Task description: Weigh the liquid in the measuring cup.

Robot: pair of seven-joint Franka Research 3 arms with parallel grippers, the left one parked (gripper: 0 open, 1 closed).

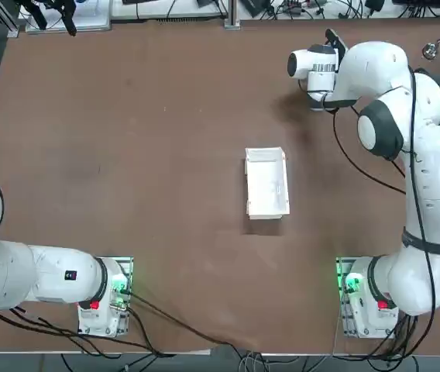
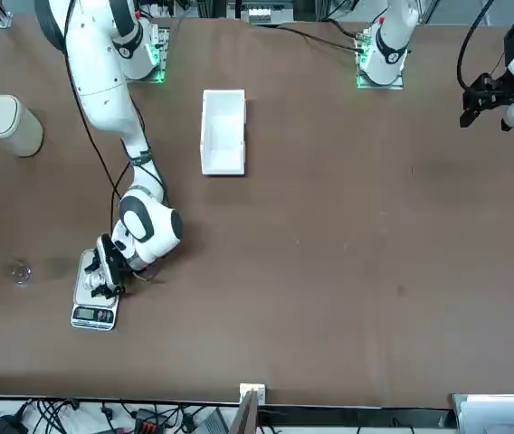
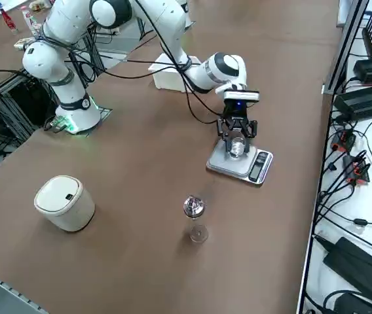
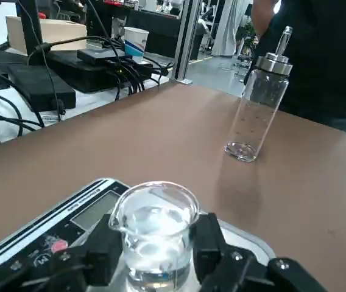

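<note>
1. Brown tabletop [image 2: 329, 298] spreads broadly across the front view, with open room along its camera-side edge.
2. At the far left of that view, the clear bottle [image 4: 255, 118] stands upright with a metal top, well apart from the scale and with bare table between them.
3. Just right of the bottle, but closer to the robot's side, the white lidded canister [image 2: 13, 125] has open surface around it.
4. Next comes the scale [image 2: 86, 276], its display end facing the table's camera-side edge; a strip of bare surface separates the two.
5. Over the scale's plate, the right gripper [image 4: 158, 252] is clamped on the measuring cup [image 4: 155, 228], a finger against either side; the cup is upright, its spouted rim standing above the fingers, with clear liquid [image 4: 156, 261] inside.
6. Farther right, past the working arm [image 2: 117, 99], the white rectangular box [image 2: 223, 132] lies well back from the camera-side edge.
7. Right of the box, a wide bare stretch of tabletop leaves the most room for moving.
</note>
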